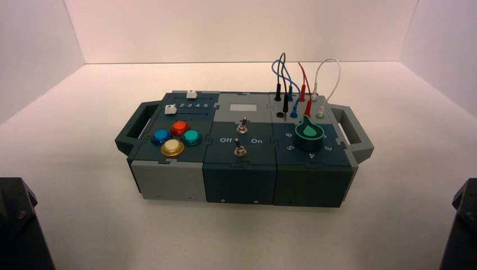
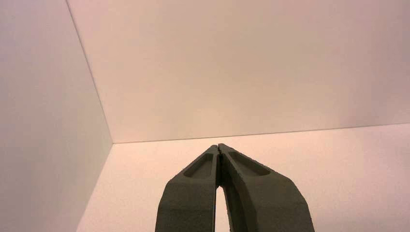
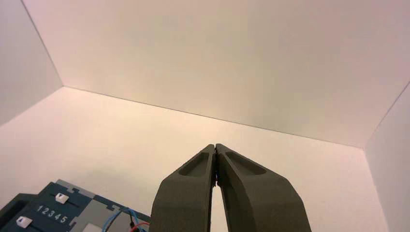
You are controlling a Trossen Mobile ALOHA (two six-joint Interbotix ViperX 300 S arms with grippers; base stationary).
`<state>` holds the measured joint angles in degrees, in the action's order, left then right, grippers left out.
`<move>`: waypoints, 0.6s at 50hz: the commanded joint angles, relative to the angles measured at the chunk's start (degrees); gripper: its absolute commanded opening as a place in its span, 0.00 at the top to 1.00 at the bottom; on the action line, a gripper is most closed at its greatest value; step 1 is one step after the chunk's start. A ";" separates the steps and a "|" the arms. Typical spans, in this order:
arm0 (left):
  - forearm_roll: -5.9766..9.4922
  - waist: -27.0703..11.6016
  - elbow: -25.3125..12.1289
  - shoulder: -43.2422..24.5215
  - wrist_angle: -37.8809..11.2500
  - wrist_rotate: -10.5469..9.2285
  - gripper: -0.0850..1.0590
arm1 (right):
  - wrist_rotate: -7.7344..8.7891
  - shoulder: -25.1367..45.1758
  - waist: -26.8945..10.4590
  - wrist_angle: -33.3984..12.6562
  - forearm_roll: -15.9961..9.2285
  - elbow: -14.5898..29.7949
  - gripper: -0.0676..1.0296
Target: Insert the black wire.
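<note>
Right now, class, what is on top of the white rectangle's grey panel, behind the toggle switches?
The grey panel bears the white rectangle, lying flat in its surface. Whatever sits beneath the panel is hidden by the panel itself.

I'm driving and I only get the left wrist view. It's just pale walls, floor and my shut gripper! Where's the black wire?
Observer: The thin black looped wire stands at the back of the box's right section.
Operator: Are both its ends in?
Observer: No. The front slim black plug shows its metal pin above the panel, beside a round black socket.
Operator: What's the other arm doing?
Observer: The black right gripper is shut, off the box's right side, with nothing between its tips.
</note>
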<state>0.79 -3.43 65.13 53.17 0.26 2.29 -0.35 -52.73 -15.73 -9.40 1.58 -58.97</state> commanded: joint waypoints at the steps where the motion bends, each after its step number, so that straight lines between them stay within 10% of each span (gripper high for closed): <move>1: 0.00 -0.09 -1.67 -0.09 0.44 0.26 0.95 | -0.18 -1.05 2.46 3.69 0.00 -0.26 0.96; 14: 0.00 0.70 -1.23 0.18 1.85 0.53 0.95 | -0.70 -4.75 10.02 10.90 -1.41 -4.75 0.96; 30: 0.00 2.72 -0.70 1.67 2.64 0.35 0.95 | -0.70 -5.71 10.46 13.18 -1.41 -6.33 0.96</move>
<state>0.70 -0.79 65.21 54.93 2.46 2.46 -0.79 -59.06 -5.36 4.48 0.35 -66.71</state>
